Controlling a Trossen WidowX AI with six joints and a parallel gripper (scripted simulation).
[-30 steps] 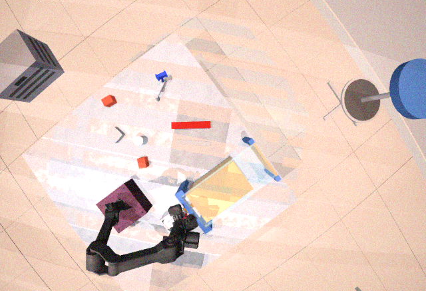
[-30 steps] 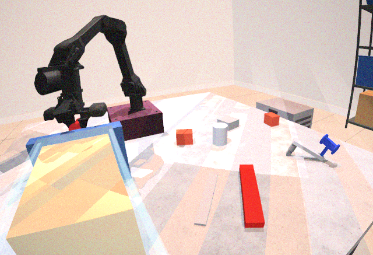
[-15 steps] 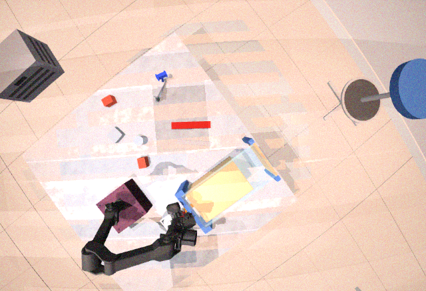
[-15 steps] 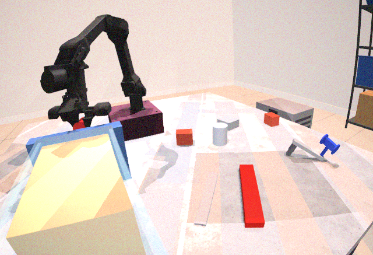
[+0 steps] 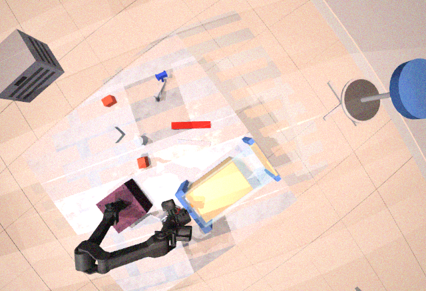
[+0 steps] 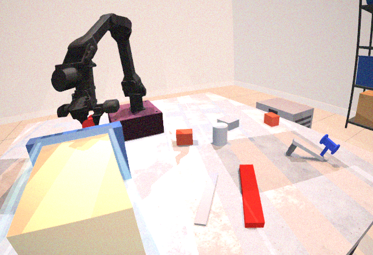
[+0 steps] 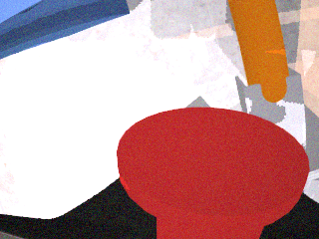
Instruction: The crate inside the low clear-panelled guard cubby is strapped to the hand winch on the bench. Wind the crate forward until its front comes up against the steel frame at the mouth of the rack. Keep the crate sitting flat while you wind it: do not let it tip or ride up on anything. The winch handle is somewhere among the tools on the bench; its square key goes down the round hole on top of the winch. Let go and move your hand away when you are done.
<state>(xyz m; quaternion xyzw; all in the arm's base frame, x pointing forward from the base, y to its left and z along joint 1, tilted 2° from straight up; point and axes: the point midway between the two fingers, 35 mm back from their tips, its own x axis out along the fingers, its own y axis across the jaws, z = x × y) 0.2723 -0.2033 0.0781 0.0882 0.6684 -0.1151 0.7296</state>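
Note:
My gripper (image 5: 174, 212) (image 6: 89, 121) is shut on the red knob (image 6: 87, 123) (image 7: 213, 166) of the winch handle, low over the bench just in front of the rack mouth. The winch body is hidden under my hand. An orange strap (image 7: 255, 34) runs from there toward the blue frame (image 5: 181, 191) (image 6: 72, 133) at the mouth. The yellow crate (image 5: 219, 190) (image 6: 75, 185) sits flat inside the clear-panelled cubby. Its front end lies right at the frame; I cannot tell whether they touch.
The arm stands on a maroon base (image 5: 132, 196) (image 6: 144, 122). On the bench lie a red bar (image 5: 190, 124) (image 6: 250, 195), a thin grey strip (image 6: 206, 199), two orange cubes (image 5: 143, 162) (image 5: 108, 100), a grey cylinder (image 6: 220, 133), a grey bracket (image 5: 119, 134) and a blue-headed tool (image 5: 160, 76) (image 6: 329, 145).

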